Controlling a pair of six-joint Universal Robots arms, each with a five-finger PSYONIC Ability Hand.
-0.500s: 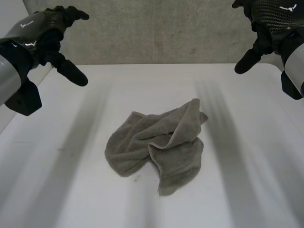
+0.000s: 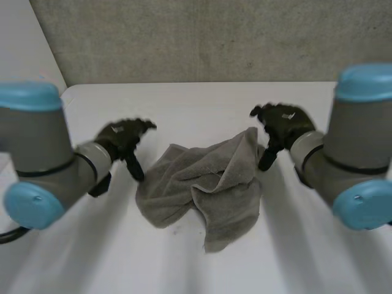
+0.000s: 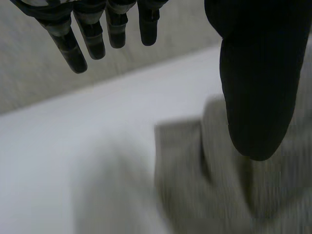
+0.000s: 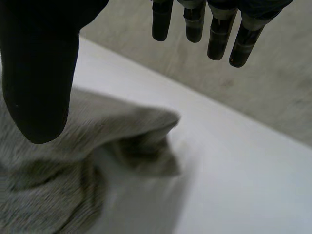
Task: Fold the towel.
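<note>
You have a white table [image 2: 202, 98] in front of you, its top plain and matte, its far edge meeting a grey, speckled wall [image 2: 214, 37]. At the far left corner, where the table rounds off, you see a white panel [image 2: 24, 43] standing beside that wall

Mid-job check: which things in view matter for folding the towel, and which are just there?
For the job:
towel, grey, crumpled on the table
left hand, open, close to the towel
right hand, open, close to the towel's far corner

Not part of it:
table, white
wall, grey, behind the table
</note>
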